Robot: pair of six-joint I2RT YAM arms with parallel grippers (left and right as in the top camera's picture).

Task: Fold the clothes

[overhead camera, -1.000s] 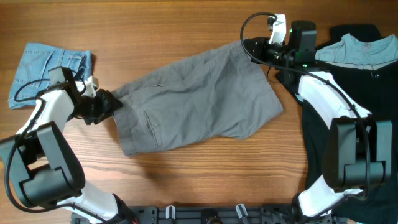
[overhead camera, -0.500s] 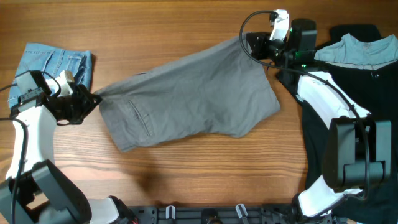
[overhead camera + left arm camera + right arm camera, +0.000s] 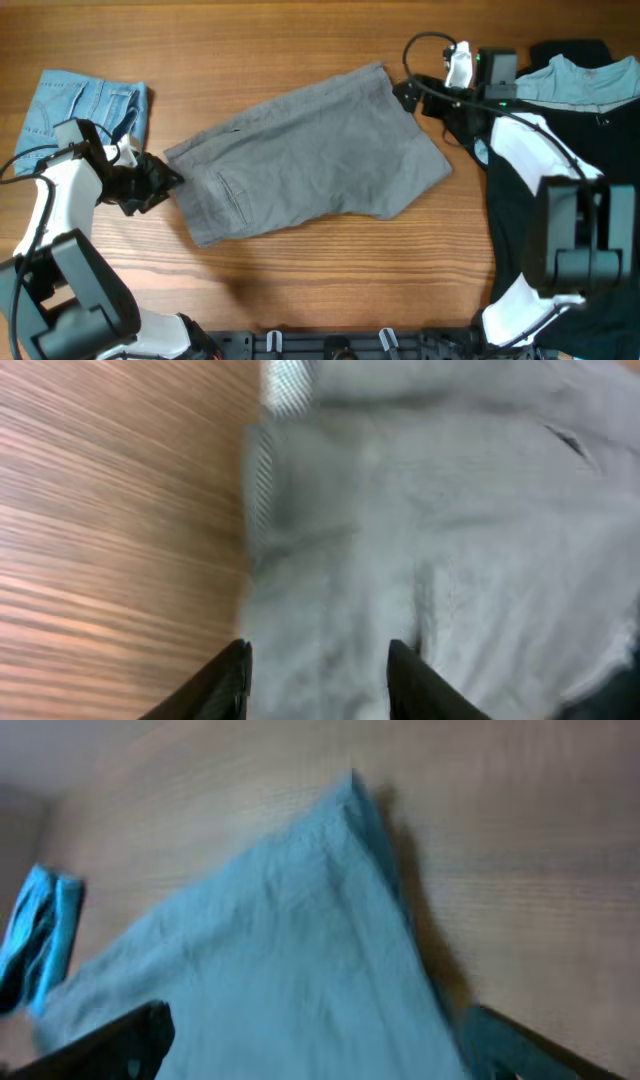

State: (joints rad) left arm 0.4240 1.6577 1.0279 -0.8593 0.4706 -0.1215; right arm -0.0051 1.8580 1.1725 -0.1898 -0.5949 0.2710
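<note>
Pants: your plain mid-grey thin woven pants [image 3: 305,155] lie spread flat mid-way across the wooden table [image 3: 250,40], slit pocket toward the left end.
Left gripper [image 3: 160,185]: you have its jaws apart at the pants' left edge, nothing pinched.
Right gripper [image 3: 405,92]: jaws wide apart, beside the pants' far right corner.
Light-blue denim shorts [image 3: 85,110]: far left, apart from the pants.

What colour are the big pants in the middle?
Plain mid-grey pants, clearest in the overhead view.
</note>
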